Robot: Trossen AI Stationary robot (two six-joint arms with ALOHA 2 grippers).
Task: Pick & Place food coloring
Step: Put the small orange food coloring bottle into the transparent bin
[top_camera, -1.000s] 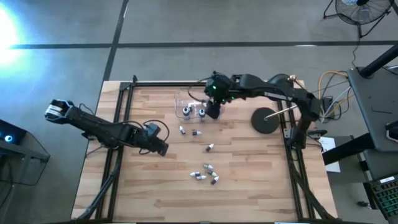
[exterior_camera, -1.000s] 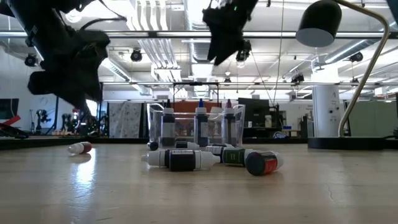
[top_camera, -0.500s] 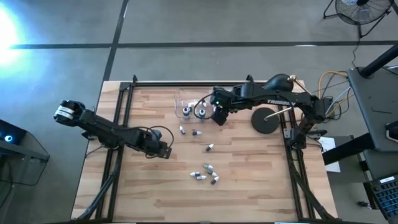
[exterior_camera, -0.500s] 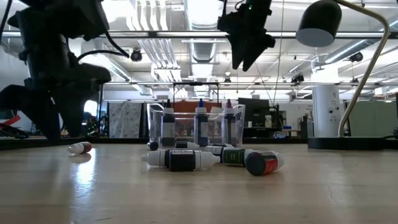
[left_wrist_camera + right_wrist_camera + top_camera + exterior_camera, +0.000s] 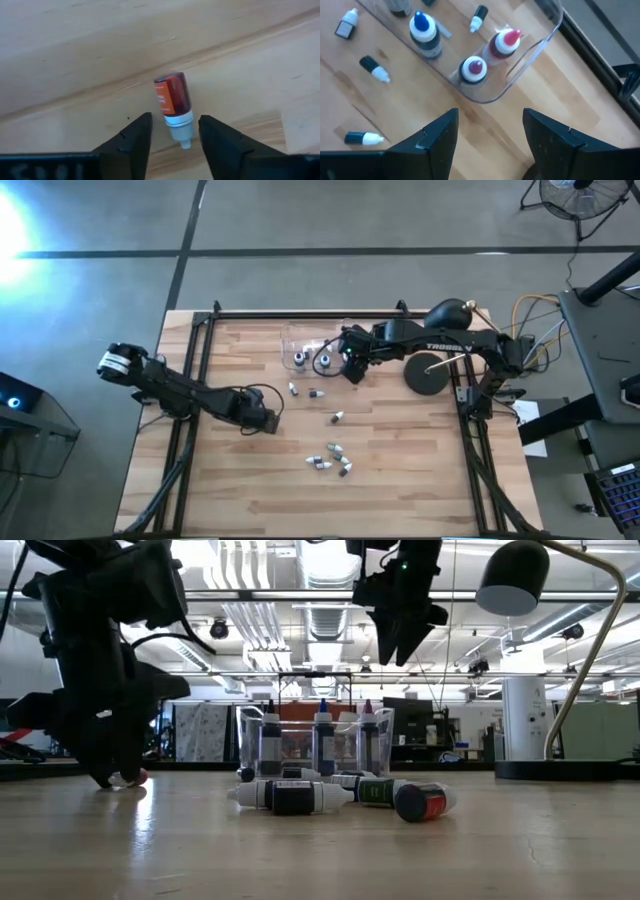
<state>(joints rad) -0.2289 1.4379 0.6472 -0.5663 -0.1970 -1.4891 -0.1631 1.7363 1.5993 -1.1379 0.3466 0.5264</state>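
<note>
A red food coloring bottle point(image 5: 172, 99) with a white cap lies on its side on the wood. My left gripper point(image 5: 174, 127) is open and low over it, one finger on each side of the cap end, with a gap showing on both sides. In the low view that gripper point(image 5: 108, 776) reaches the table and half hides the bottle point(image 5: 133, 777). My right gripper point(image 5: 490, 135) is open and empty, raised beside the clear box point(image 5: 304, 348). Four bottles stand upright in the box: black cap, blue cap point(image 5: 422, 31), red cap point(image 5: 503, 42), purple cap point(image 5: 472, 68). Several more bottles point(image 5: 335, 461) lie loose on the table.
Loose bottles lie near the box point(image 5: 293, 389) point(image 5: 315, 393), at mid-table point(image 5: 337, 417) and in a near cluster point(image 5: 300, 796). A black lamp base point(image 5: 427, 373) stands by the right edge, with its shade point(image 5: 512, 578) overhead. The table's near half is mostly bare wood.
My left gripper has come down to the table, shifting slightly toward the right, and now straddles the red bottle. My right gripper has moved a little beside the box, staying raised. The bottles have not moved.
</note>
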